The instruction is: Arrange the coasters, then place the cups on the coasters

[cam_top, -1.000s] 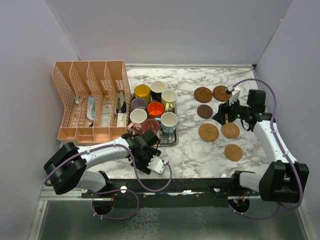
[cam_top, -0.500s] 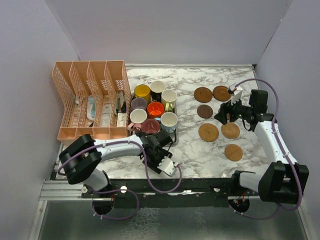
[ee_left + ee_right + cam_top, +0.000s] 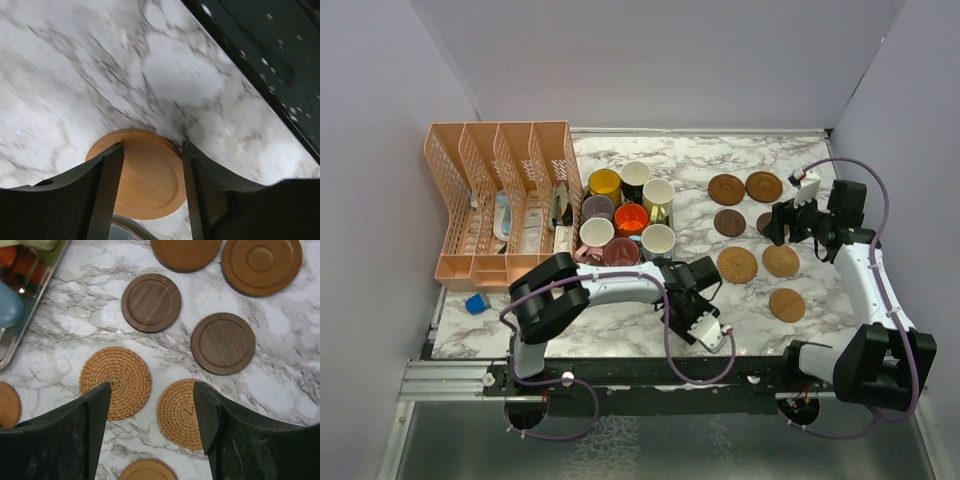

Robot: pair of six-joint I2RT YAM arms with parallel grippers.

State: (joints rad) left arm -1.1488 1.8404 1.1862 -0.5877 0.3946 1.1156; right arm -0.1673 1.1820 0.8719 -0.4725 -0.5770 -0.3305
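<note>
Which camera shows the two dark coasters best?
Right wrist: both dark coasters lie whole and close below it. The top view shows one small, the other partly hidden by the right gripper. The left wrist shows neither.

The desk [image 3: 75, 325] looks like polished white marble. Between the matt black fingers [image 3: 107, 190] of the left tool [image 3: 151, 150] lies a smooth wooden coaster [image 3: 145, 185]. Under the right tool [image 3: 151, 387], the woven coasters [image 3: 115, 382] look rough, the dark coasters [image 3: 151, 302] smooth.

We look down on the marble table [image 3: 690, 160] from high behind its near edge, while both wrist cameras face downward far closer in, the right one sharing the two woven coasters [image 3: 115, 382] with that overhead view.
</note>
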